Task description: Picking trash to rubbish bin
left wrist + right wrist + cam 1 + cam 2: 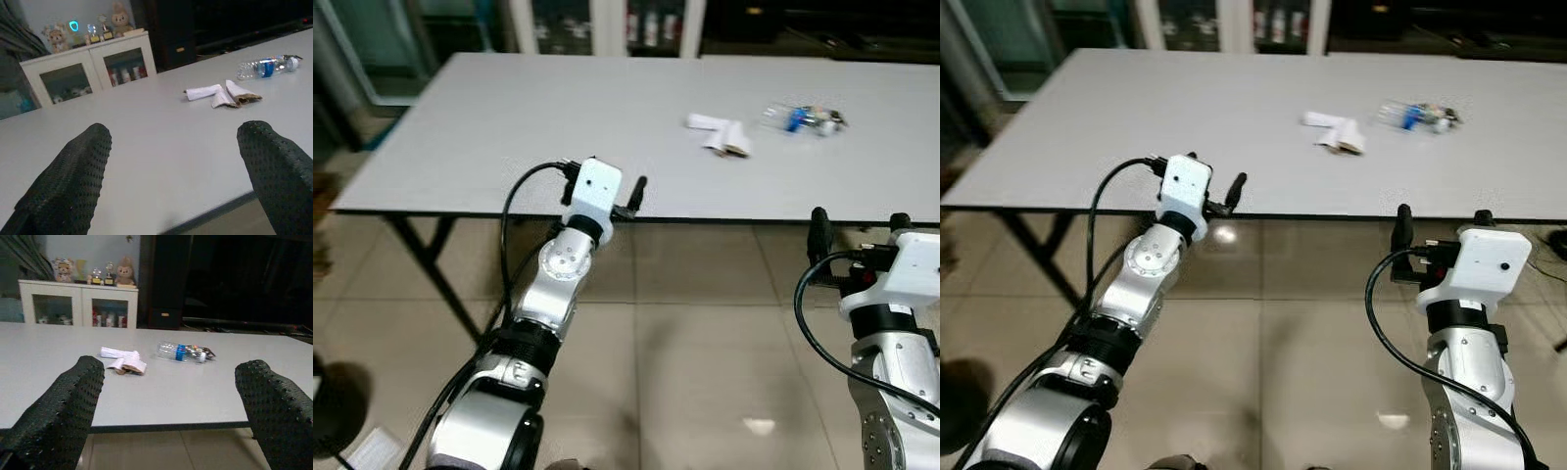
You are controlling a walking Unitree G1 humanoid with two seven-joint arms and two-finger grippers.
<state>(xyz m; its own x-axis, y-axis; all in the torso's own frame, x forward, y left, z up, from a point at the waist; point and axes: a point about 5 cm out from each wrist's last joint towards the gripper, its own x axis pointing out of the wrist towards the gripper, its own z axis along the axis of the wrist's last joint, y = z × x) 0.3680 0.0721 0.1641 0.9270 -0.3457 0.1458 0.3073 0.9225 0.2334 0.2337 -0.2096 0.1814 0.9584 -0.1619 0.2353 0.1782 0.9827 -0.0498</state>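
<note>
Left gripper (171, 186) and right gripper (168, 421): both hovering at the table's (509, 127) near edge, fingers spread wide, empty. Crumpled white paper (720, 134) lying mid-table. Clear, blue-labelled plastic bottle (801, 118) lying just beyond.

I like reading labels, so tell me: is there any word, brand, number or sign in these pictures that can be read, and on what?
None can be read.
Plastic bottle lying on the grey table: it has a blue label, too small and blurred to read.
Crumpled paper wrappers beside it: no print can be made out.
Bottles behind the glass doors of the white cabinet: labels too small to read.
</note>
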